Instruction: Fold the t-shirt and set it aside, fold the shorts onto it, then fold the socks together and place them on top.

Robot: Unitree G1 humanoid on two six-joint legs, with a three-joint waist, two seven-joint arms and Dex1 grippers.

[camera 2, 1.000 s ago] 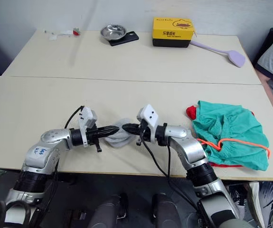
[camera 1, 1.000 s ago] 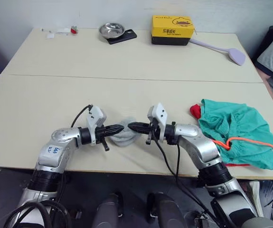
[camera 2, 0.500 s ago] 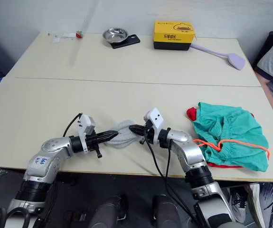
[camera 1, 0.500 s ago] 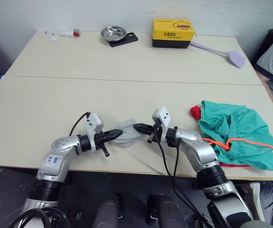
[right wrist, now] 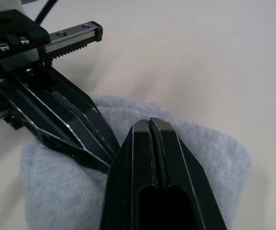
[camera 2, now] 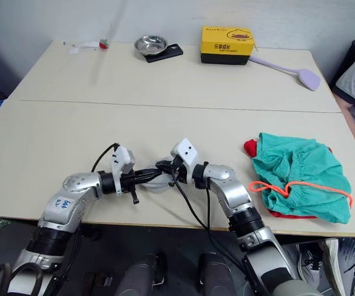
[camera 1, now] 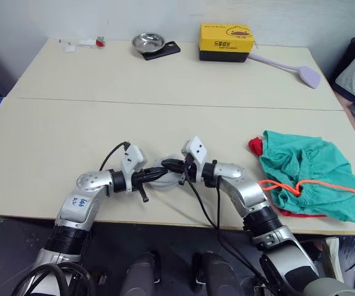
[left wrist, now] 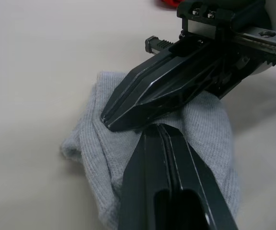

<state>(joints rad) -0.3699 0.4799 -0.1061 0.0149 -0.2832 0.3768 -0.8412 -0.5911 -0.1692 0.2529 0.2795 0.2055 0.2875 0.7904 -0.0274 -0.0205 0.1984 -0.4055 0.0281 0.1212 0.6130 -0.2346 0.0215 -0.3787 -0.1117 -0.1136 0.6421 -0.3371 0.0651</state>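
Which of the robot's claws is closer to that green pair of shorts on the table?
The right one. The right claw is at the grey socks near the table's front edge, with the shorts further out on its side. The left claw meets it there, on the far side from the shorts.

Soft, even light is falling from overhead onto the table (camera 1: 165, 80), casting only faint shadows beside the yellow box (camera 1: 226, 40). A mild gleam is showing in the steel bowl (camera 1: 147, 41) left of that box. In the wrist views the socks (left wrist: 99, 148) are staying sharp while nearby surfaces are blurring.
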